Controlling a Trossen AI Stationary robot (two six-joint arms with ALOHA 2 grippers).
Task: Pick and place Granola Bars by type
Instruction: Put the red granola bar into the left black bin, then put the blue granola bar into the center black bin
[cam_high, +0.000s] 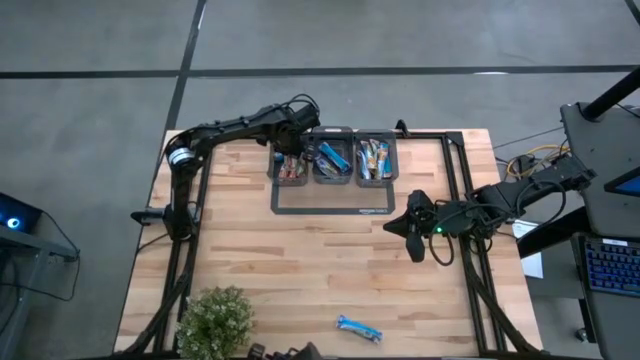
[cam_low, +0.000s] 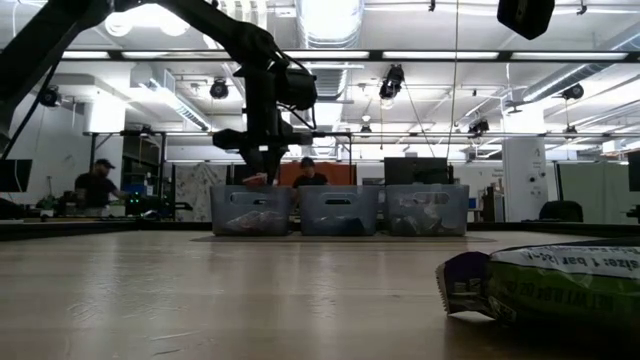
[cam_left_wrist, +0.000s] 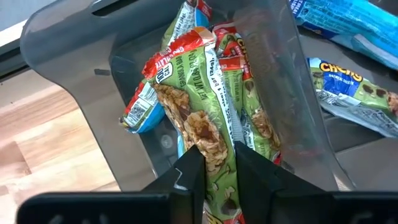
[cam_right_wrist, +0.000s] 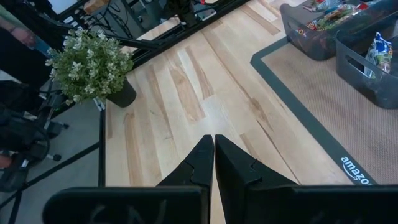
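Three grey bins stand in a row at the table's far edge. The left bin (cam_high: 291, 162) holds green and red Granola Bars (cam_left_wrist: 245, 93). The middle bin (cam_high: 332, 158) holds blue ones, and the right bin (cam_high: 374, 158) holds mixed ones. My left gripper (cam_high: 291, 138) (cam_left_wrist: 217, 180) hangs over the left bin, shut on a green bar (cam_left_wrist: 205, 118). One blue bar (cam_high: 359, 327) lies flat on the wood near the front edge; the low view shows it close up (cam_low: 560, 285). My right gripper (cam_high: 413, 228) (cam_right_wrist: 214, 155) waits shut above the table's right side, holding nothing. My left gripper pinches the green bar near one end (cam_left_wrist: 219, 168) between its two fingers (cam_left_wrist: 189, 177), which point steeply down from above. The bar lies roughly level at the fingertips, its free end (cam_left_wrist: 180, 59) above the other bars in the left bin; whether it rests on them I cannot tell.
The bins stand on a dark-bordered mat (cam_high: 340, 205). A potted leafy plant (cam_high: 215, 320) stands at the near left corner. Bare wood (cam_high: 300, 260) stretches between mat and front edge. People (cam_low: 95, 185) sit in the room beyond the table.
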